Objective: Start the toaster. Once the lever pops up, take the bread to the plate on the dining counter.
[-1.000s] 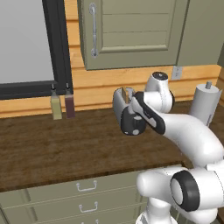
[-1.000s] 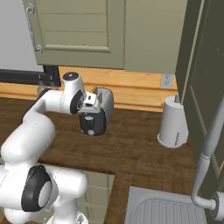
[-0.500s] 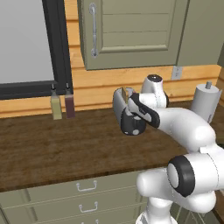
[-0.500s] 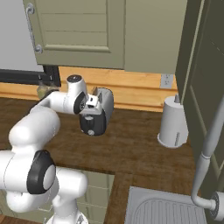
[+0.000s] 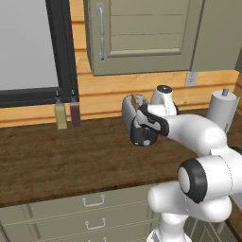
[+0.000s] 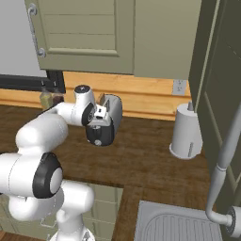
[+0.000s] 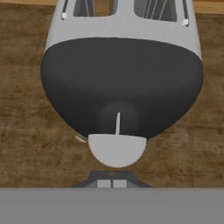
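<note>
Left base view: toaster (image 5: 133, 118) is seen on the dark wooden surface (image 5: 56, 160), with the claw (image 5: 142, 126) at its black end face; two bottles (image 5: 67, 113) stand well to its left, a paper-towel roll (image 5: 222, 109) to its right. Right base view: toaster (image 6: 109, 117) is partly hidden by the arm. Hand view: claw (image 7: 112, 182) is shown closed, empty, just below the lever (image 7: 117, 150); bread can be made out in the left slot.

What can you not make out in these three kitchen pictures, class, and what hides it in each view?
- Gripper touching the lever or not: hand view, fingertips just below it, too close to tell.
- Bread in the toaster: left base view, just a sliver above the slot; the arm hides the rest.
- Toaster's black face: right base view, half behind the hand.
- Labels on two bottles: left base view, too small.
</note>
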Controlling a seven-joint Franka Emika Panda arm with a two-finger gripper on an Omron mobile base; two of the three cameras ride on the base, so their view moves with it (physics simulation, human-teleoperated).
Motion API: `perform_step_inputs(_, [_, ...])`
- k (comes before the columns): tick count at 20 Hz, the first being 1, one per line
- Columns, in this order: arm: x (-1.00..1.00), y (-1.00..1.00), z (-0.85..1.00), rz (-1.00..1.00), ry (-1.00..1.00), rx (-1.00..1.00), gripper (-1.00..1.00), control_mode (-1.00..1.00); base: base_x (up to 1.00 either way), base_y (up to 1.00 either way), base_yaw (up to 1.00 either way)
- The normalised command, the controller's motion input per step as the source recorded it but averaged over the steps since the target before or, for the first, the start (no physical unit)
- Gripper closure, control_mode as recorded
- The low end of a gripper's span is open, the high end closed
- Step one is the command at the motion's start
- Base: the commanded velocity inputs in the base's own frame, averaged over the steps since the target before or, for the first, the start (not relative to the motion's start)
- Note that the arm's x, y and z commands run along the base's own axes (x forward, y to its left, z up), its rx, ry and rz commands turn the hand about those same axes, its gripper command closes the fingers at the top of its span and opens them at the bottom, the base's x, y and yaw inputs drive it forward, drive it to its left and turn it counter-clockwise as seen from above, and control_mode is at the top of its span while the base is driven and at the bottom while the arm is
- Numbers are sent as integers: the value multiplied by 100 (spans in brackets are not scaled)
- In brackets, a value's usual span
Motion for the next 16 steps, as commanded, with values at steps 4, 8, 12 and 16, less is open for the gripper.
perform_step_inputs(4, [15, 0, -6, 2, 0, 0, 100, -100, 0, 0, 0])
perform_step_inputs(8, [19, 0, -11, 2, 0, 0, 100, -100, 0, 0, 0])
perform_step_inputs(12, [20, 0, -10, 2, 0, 0, 100, -100, 0, 0, 0])
perform_step_inputs(16, [21, 0, -4, 3, 0, 0, 100, -100, 0, 0, 0])
